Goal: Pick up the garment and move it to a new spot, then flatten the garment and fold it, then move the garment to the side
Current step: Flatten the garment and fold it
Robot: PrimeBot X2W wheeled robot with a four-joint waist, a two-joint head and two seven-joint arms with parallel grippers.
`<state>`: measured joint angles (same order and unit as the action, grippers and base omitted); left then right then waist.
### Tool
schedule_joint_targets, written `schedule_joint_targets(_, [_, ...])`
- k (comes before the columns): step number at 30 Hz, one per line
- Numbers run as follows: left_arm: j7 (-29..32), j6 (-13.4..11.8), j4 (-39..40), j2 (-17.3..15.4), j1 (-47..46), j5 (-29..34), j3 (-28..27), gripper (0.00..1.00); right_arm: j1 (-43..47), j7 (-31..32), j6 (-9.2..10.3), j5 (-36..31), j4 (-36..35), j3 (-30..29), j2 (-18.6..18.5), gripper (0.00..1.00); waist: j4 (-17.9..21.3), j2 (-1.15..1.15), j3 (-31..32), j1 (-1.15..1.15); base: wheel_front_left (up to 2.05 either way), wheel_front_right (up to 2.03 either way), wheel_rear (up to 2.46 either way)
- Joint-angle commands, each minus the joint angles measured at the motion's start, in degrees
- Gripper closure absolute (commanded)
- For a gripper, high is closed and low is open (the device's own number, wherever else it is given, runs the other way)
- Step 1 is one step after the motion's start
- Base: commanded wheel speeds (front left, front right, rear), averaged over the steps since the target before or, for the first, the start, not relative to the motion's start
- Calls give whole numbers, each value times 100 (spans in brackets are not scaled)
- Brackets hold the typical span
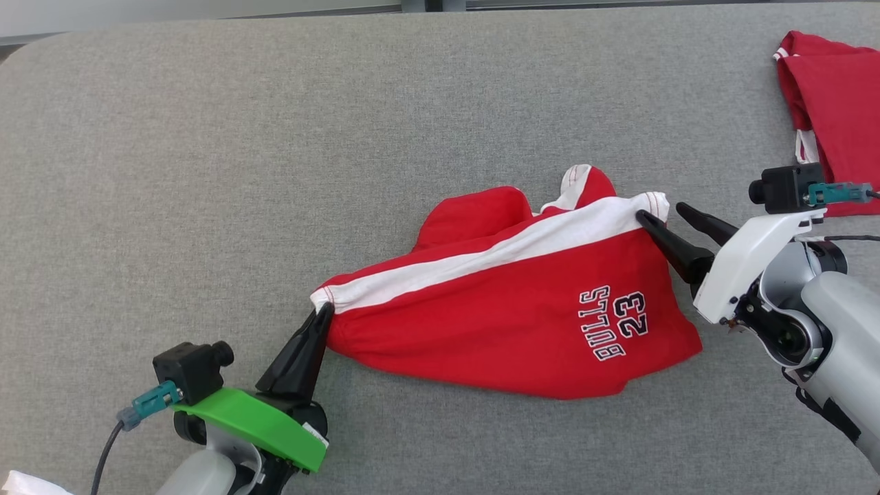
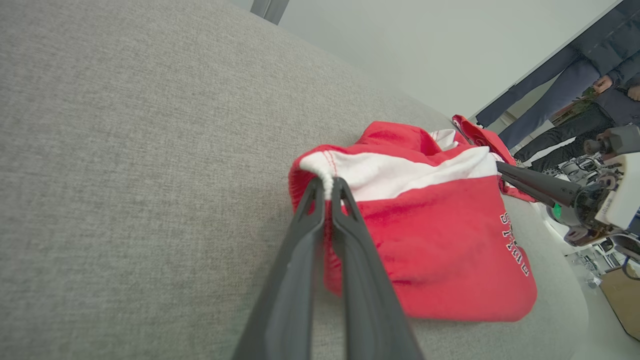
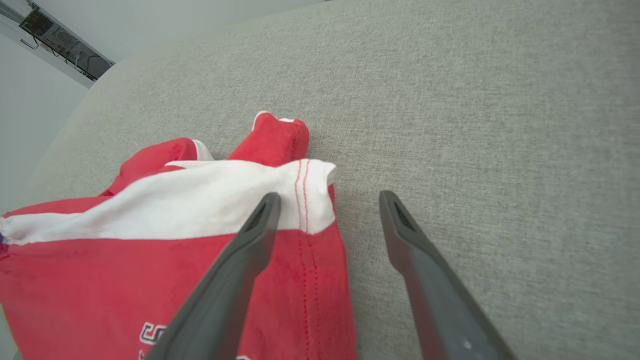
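Note:
The garment [image 1: 509, 316] is a pair of red shorts with a white side stripe and "BULLS 23" lettering, lying crumpled on the grey table [image 1: 275, 137]. My left gripper [image 1: 323, 313] is shut on the garment's near-left corner, pinching the white hem, as the left wrist view shows [image 2: 327, 187]. My right gripper [image 1: 663, 214] stands open at the garment's right corner. In the right wrist view [image 3: 330, 200] one finger lies over the white hem and the other over bare table, with the corner [image 3: 315, 195] between them.
A second red garment [image 1: 835, 110] lies at the table's far right corner. People's legs [image 2: 555, 95] stand beyond the table in the left wrist view. Bare grey cloth stretches to the left and behind the shorts.

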<state>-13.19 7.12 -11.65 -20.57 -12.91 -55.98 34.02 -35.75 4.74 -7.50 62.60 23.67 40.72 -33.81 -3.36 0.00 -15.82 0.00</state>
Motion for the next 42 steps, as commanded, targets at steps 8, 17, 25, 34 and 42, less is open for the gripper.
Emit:
schedule_joint_targets(8, [-57,34,-87,-63,-193,-37,77,100,-331,-396,4,371,-2,488,-110,100,-25,0,-84,0,0,0,0])
schedule_joint_targets(17, [75,43,314,-273,-687,-126,96,100,-810,-1346,4,659,-372,682,-478,100,148,0,-101,0,0,0,0])
schedule_joint_targets(25, [1252,44,917,-739,-3571,-18,89,100,-2675,-1889,4,120,-231,423,-931,100,564,0,-672,0,0,0,0])
schedule_joint_targets(34, [485,38,-950,-141,-7378,777,374,100,-5153,-1994,5,-1412,125,-654,-572,100,1148,0,-1969,0,0,0,0])
schedule_joint_targets(42, [-173,39,-1187,-96,-7589,438,1203,100,-4823,-1992,3,-1966,-590,-1030,-606,100,1057,0,-2275,0,0,0,0])
